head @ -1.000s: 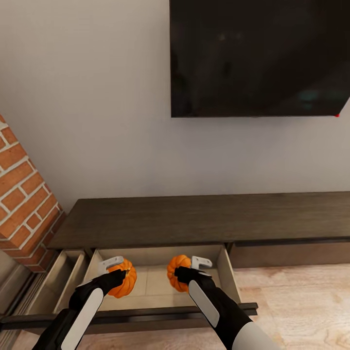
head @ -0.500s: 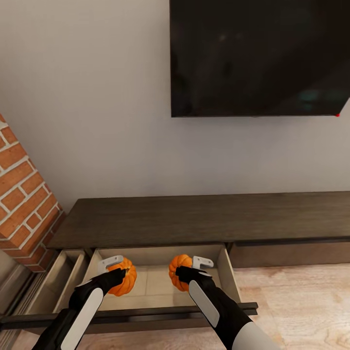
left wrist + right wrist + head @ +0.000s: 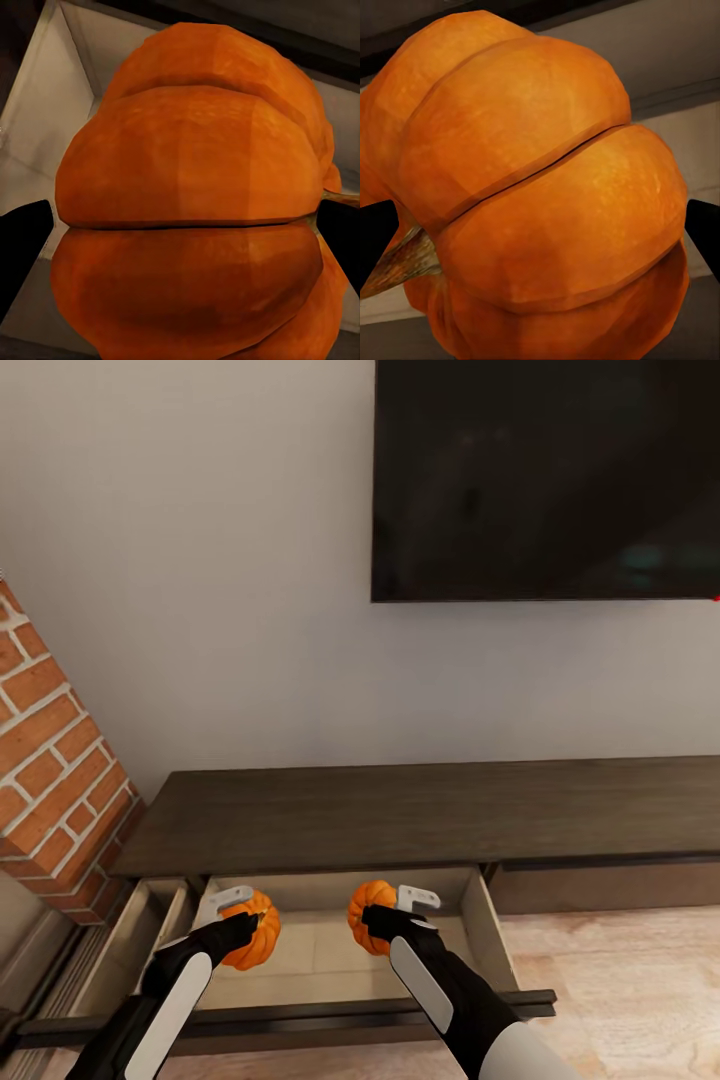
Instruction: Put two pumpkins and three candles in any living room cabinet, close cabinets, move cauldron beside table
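Two orange ribbed pumpkins hang over an open drawer [image 3: 330, 950] of the long dark-brown cabinet [image 3: 420, 815]. My left gripper [image 3: 243, 927] is shut on the left pumpkin [image 3: 252, 932], which looms large between its dark fingertips in the left wrist view [image 3: 187, 202]. My right gripper [image 3: 385, 918] is shut on the right pumpkin [image 3: 368, 916]; the right wrist view has that pumpkin [image 3: 540, 195] close up, its stem beside one fingertip. Both pumpkins sit within the drawer's outline, above its pale floor. The candles, cauldron and table are out of view.
A second open drawer [image 3: 125, 950] lies at the left, beside a brick column [image 3: 55, 760]. A dark TV screen [image 3: 545, 480] hangs on the wall above the cabinet. The drawers' dark front panel [image 3: 300, 1015] juts out toward me. Pale wood floor [image 3: 620, 980] spreads to the right.
The whole head view has shifted, so the cabinet, TV and brick column sit further right in the picture. Both grippers still hold their pumpkins over the drawer, almost unmoved.
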Controlling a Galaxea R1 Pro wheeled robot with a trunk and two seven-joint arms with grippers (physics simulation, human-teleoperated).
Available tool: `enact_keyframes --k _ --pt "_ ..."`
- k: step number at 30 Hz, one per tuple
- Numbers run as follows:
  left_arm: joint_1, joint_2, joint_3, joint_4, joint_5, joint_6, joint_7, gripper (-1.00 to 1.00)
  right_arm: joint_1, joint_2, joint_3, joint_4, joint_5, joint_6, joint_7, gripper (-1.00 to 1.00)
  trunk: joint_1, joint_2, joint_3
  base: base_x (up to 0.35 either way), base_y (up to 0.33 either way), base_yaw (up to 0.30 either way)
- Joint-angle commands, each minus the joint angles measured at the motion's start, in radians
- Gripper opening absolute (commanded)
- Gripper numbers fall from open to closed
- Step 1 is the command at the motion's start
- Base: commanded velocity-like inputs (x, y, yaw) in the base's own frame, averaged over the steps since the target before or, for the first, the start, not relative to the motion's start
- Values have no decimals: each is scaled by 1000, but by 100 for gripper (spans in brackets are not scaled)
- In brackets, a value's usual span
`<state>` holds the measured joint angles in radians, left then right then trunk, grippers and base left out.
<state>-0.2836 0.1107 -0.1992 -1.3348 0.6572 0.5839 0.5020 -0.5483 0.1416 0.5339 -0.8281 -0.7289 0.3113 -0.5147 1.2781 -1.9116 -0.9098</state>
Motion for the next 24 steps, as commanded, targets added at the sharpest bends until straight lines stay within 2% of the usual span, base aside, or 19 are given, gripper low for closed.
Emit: enact_keyframes --k 1,7,14,24 --pt "-1 1 -3 -1 10 0 10 -100 -1 0 3 -1 -6 2 -9 -100 0 0 -1 22 77 0" --pt "-1 1 -2 -1 10 1 10 -100 -1 0 3 -1 -7 2 -8 -100 0 0 -1 95 128 0" --pt "-1 2 -2 1 10 1 10 -100 -1 0 3 0 -7 2 -8 -100 0 0 -1 98 12 0" --pt "-1 1 -2 -4 10 1 10 -100 -1 0 4 -4 -6 3 -7 -100 0 0 -1 8 0 0"
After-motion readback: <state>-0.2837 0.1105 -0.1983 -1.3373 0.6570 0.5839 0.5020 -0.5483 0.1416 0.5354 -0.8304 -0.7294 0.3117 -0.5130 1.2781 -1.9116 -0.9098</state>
